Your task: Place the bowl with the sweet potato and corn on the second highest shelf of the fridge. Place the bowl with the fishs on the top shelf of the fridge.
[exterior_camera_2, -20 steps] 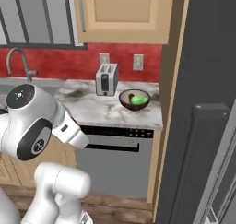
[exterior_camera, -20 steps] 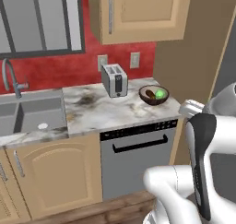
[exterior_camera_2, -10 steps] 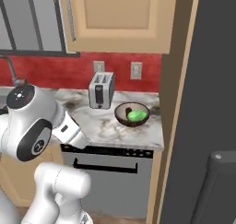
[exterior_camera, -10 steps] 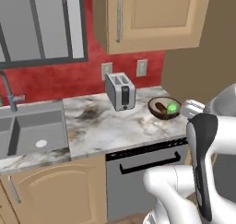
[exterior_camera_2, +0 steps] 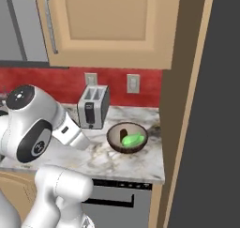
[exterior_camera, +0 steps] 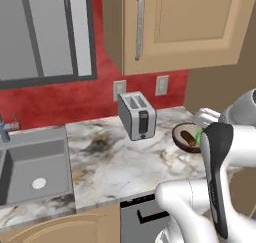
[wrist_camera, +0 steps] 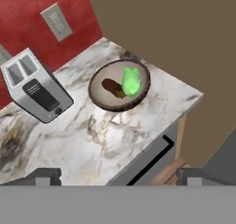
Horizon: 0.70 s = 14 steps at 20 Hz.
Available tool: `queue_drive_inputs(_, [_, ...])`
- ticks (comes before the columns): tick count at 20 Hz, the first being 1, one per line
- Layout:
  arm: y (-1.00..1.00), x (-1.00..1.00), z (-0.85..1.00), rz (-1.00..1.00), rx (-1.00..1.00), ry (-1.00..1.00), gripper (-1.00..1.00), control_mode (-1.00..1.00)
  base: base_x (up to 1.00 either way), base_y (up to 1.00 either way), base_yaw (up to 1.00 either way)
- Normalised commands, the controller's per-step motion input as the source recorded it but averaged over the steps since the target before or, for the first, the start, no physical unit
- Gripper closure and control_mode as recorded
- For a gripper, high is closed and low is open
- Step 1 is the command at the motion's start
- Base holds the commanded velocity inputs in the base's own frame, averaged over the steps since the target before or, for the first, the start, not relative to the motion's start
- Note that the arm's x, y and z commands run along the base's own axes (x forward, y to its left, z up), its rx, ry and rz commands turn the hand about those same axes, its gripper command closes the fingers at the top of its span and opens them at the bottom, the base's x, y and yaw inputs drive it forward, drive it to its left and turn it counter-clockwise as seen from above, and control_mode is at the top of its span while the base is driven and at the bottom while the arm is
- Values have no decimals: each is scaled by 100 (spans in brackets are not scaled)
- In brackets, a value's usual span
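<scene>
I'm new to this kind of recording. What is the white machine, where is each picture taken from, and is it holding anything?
It is a white robot arm on a driving base in a rendered kitchen. Two cameras ride behind it, left and right; the third sits on its hand, looking along the pincer, whose tips stand apart with nothing between them. On the marble counter stand a toaster and a small brown bowl holding a sweet potato and green corn.
</scene>
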Motion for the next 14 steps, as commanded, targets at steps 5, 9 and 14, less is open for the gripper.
queue_drive_inputs(5, [-13, 18, -4, -4, 3, 6, -100, -100, 5, -38, -5])
queue_drive_inputs(9, [-26, 74, -37, -17, 10, 19, -100, -100, 0, 0, 0])
queue_drive_inputs(14, [-11, 72, -65, -18, 8, 15, -100, -100, 0, 0, 0])
